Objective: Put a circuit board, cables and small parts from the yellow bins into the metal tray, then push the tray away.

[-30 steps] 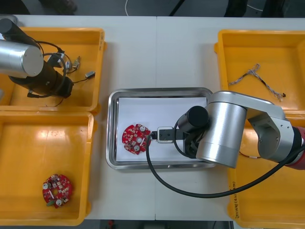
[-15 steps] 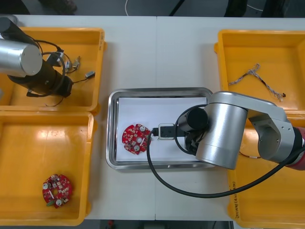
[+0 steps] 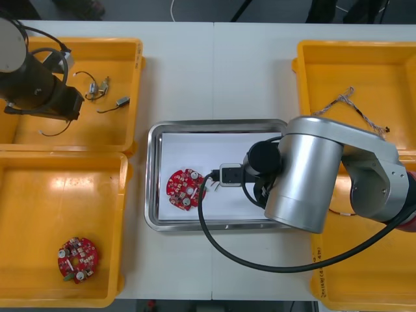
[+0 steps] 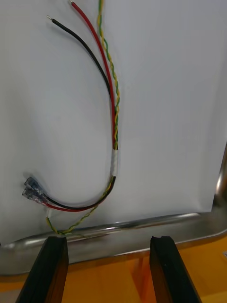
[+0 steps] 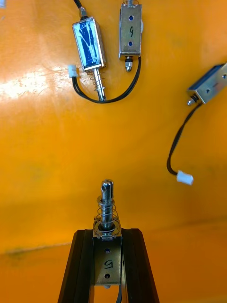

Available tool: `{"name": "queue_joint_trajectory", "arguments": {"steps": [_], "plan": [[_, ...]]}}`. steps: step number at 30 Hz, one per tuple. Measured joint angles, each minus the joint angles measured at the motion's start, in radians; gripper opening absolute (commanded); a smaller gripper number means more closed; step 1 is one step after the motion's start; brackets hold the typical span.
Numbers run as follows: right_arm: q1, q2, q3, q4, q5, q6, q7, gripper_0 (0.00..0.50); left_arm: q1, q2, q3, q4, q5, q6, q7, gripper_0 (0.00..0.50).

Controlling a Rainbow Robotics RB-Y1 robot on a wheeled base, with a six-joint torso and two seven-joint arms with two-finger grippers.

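Wrist views: left hand point(image 5: 108, 234) clamps a small metal part point(image 5: 107, 213) over a yellow bin point(image 5: 47, 142) (other parts point(image 5: 90, 45) lie below); right hand point(image 4: 108, 244), fingers spread, faces the metal tray point(image 4: 142, 227)'s cable point(image 4: 114, 142). Front view adds a circuit board point(image 3: 185, 189) there, light counter point(image 3: 214, 71).

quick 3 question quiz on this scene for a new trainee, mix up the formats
1. True or false: the left gripper is shut on a small metal part.
2. Where does the red and yellow cable lie? A) in a yellow bin B) in the metal tray C) on the bare table
3. Fill in: the right gripper, at the tray's rim, has its jaws ___.

Key: 1 true; 2 B; 3 open
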Motion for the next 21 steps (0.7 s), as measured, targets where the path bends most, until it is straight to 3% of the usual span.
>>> {"name": "queue_joint_trajectory", "arguments": {"steps": [6, 15, 21], "plan": [[0.000, 0.055, -0.135, -0.042, 0.000, 0.175, 0.000, 0.500, 0.000, 0.004, 0.036, -0.093, -0.001, 0.111, 0.000, 0.000], [0.000, 0.069, -0.349, -0.133, -0.004, 0.176, 0.002, 0.500, 0.001, 0.004, 0.037, -0.227, -0.013, 0.237, 0.000, 0.000], [0.000, 0.057, -0.497, -0.136, -0.081, 0.177, 0.002, 0.500, 0.001, -0.003, 0.037, -0.328, -0.016, 0.256, 0.002, 0.000]]}}
